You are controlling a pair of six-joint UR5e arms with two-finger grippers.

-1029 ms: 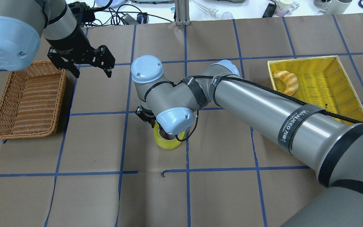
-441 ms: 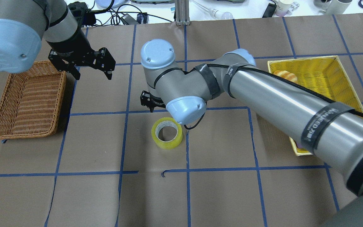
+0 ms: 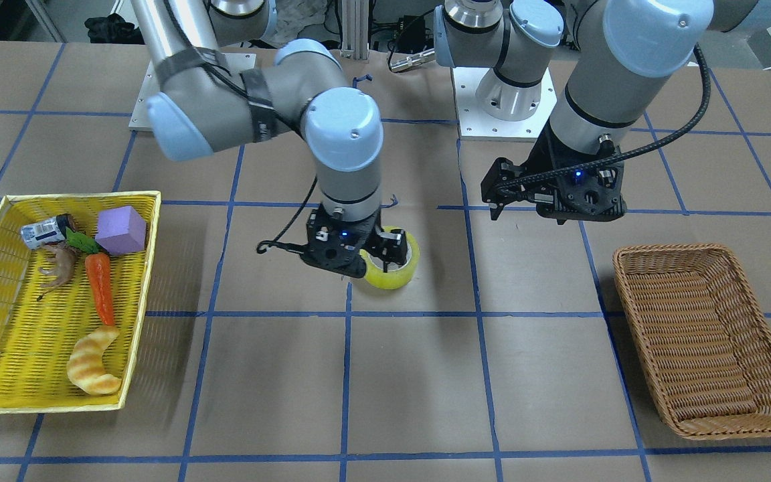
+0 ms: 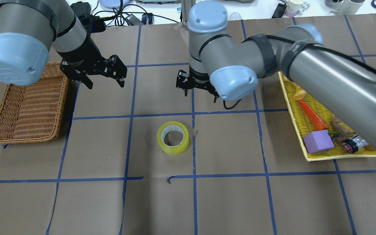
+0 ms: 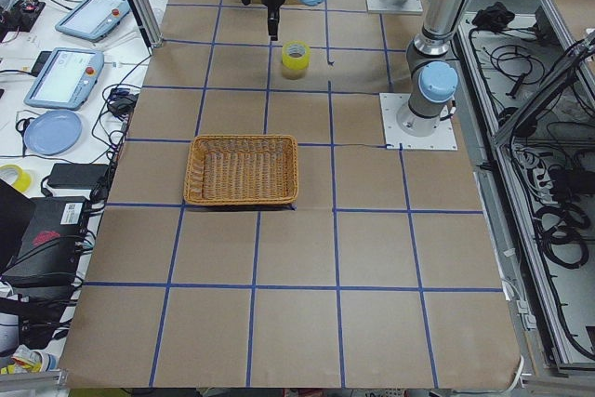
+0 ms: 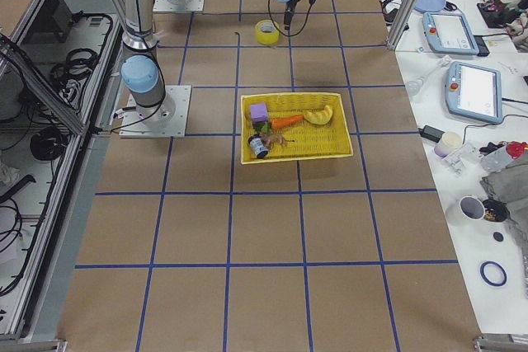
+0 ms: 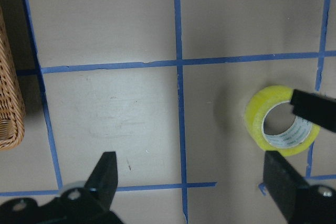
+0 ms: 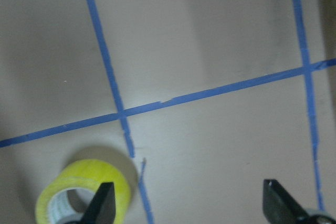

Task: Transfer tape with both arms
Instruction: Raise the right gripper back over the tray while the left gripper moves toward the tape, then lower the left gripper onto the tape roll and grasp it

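The tape [image 4: 173, 137], a yellow roll with a pale core, lies flat on the brown table near its middle. My right gripper [image 4: 200, 96] is open and empty, off the tape on its far side. In the right wrist view the tape [image 8: 84, 192] sits at the lower left, outside the open fingers. In the front view that gripper overlaps the tape [image 3: 399, 271]. My left gripper [image 4: 106, 83] is open and empty, above the table between the wicker basket and the tape. The left wrist view shows the tape [image 7: 281, 120] ahead to the right.
An empty brown wicker basket [image 4: 24, 104] stands at the left. A yellow basket [image 4: 338, 156] at the right holds a carrot [image 4: 312, 116], a purple block [image 4: 318, 142], a croissant toy and a small can. Blue tape lines grid the table.
My right gripper has drawn back from the tape, toward the far side and to the right. The tape stays where it was. My left gripper has shifted slightly toward the middle.
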